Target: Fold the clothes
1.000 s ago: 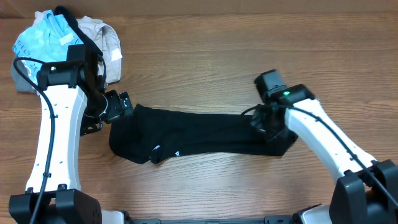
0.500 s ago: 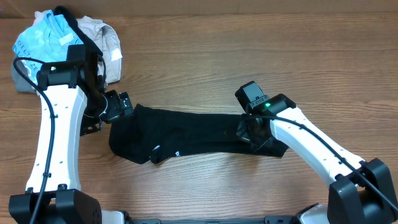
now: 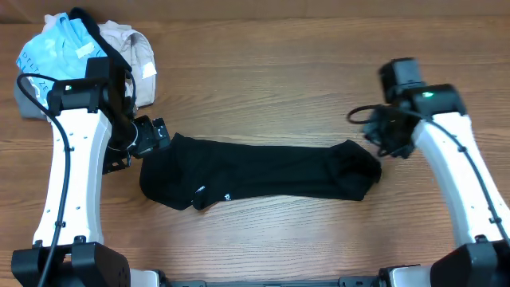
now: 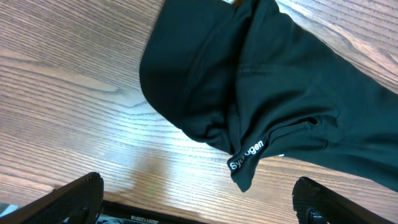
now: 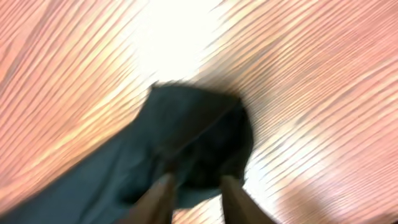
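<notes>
The clothes, a black T-shirt (image 3: 255, 175), lie in a long folded strip across the middle of the wooden table. My left gripper (image 3: 150, 135) hovers at the strip's left end, wide open, with nothing between its fingers (image 4: 74, 199). The left wrist view shows the T-shirt's (image 4: 261, 81) rounded end and small white lettering on a hem tip. My right gripper (image 3: 384, 137) hangs above and just right of the strip's right end, clear of the cloth. In the blurred right wrist view its fingers (image 5: 158, 199) stand a little apart, open, above the T-shirt's (image 5: 186, 137) bunched end.
A pile of other garments sits at the back left corner: a light blue shirt (image 3: 56, 48), a beige piece (image 3: 131, 48) and a grey one (image 3: 24, 104). The left arm's wrist stands beside that pile. Bare wood surrounds the strip.
My right gripper pushed left over the shirt's right end, then rose back to the right. The right end now lies loose on the table. The left arm has not moved.
</notes>
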Tool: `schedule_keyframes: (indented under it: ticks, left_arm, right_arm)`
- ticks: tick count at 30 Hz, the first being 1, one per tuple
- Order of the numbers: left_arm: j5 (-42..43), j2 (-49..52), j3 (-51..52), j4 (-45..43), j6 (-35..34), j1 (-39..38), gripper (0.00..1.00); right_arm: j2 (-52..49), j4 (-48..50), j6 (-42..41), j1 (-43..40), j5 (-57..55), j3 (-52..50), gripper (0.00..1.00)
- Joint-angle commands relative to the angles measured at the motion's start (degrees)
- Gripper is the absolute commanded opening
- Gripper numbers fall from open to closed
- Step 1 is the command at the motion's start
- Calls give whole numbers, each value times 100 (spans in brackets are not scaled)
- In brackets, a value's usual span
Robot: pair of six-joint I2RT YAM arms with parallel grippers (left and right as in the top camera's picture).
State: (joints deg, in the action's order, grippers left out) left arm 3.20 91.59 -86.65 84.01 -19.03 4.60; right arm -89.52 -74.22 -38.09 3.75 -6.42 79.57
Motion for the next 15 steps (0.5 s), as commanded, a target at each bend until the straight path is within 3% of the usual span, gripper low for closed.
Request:
schedule_keyframes:
  ticks: [1,15]
  left_arm:
    - [-39,-85,26,-7,125,-13,100]
    - [-37,-85,26,-9,125,-13,100]
  right_arm:
    - [-92,133,391,-490,-28,-245,17]
    - [-411,1847,706,-612,1239,-1917,12]
